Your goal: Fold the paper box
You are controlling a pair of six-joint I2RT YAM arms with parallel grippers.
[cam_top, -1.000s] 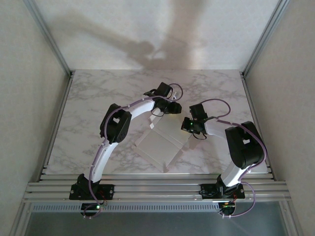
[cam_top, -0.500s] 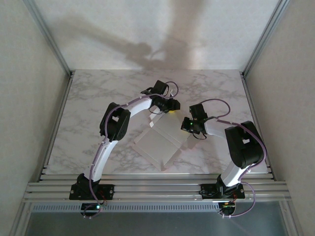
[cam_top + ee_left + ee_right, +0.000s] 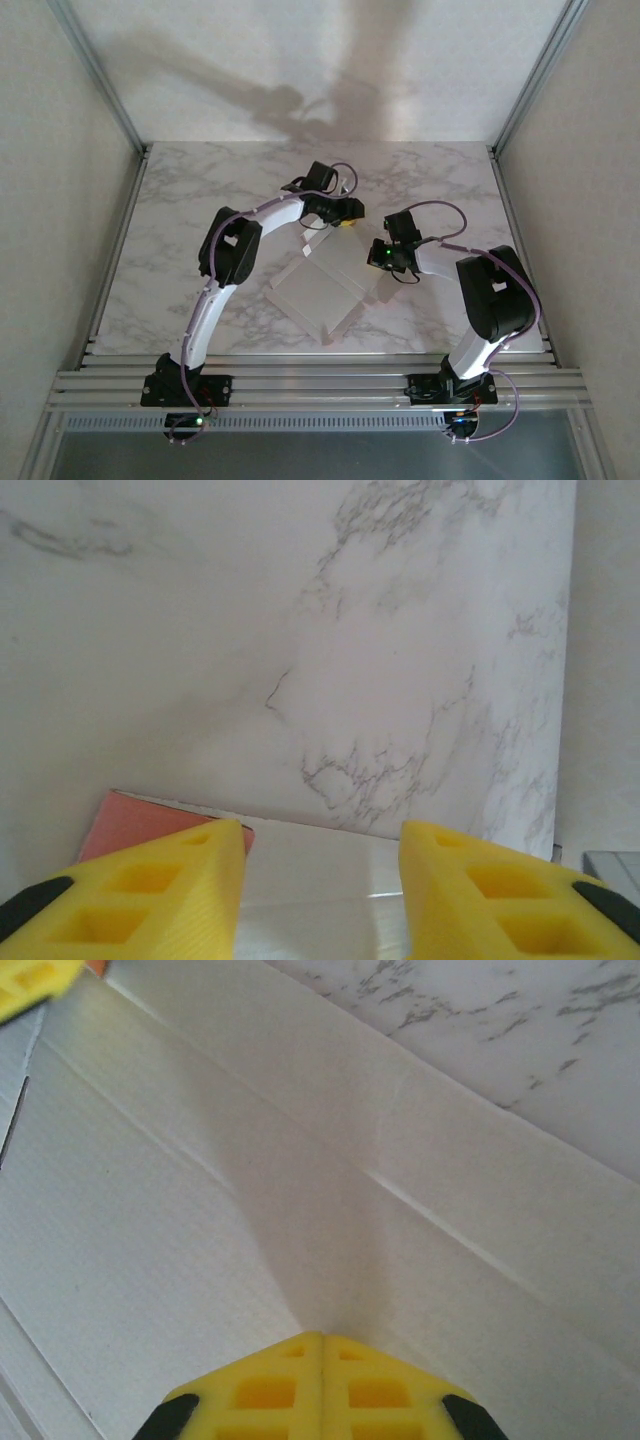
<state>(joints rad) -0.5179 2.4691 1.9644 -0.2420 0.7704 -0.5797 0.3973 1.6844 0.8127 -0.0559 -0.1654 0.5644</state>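
Seeing the paper box (image 3: 322,290) lying white side up on the marble table (image 3: 200,200), creases showing across its panels and a pink corner (image 3: 130,825) peeking out at its far edge. Hovering the left gripper (image 3: 320,825) just above that far edge of the box, yellow fingers (image 3: 170,880) standing apart with nothing between them. Pointing the right gripper (image 3: 322,1338) down at the box's white panel near its right side, tips pressed tight together, clamping nothing visible; contact with the card not discernible.
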